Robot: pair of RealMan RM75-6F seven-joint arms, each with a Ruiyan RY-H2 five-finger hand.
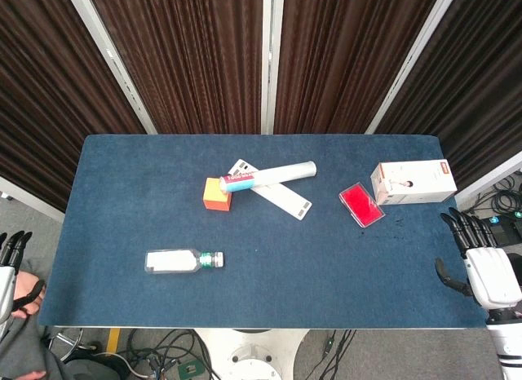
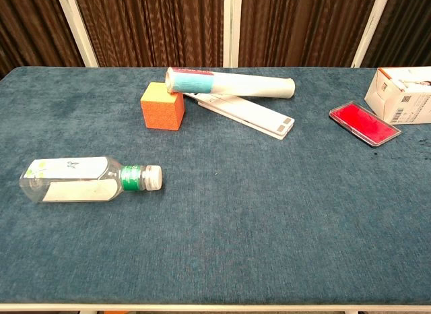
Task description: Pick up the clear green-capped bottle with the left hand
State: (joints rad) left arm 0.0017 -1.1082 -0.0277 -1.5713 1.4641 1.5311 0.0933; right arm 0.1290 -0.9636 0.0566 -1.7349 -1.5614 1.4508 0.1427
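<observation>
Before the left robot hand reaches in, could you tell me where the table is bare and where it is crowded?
Bare cloth runs along the near edge, right of the bottle, and between it and the orange block. The far middle is crowded: the tube lies over the block and the flat white bar. The red case and white box fill the far right.

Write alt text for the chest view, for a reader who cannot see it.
A clear green-capped bottle lies on its side at the left of a blue table, cap pointing right, with no hand in sight. Behind it, a long tube rests across an orange cube and a flat white bar; a red flat case and white box sit at right.
</observation>
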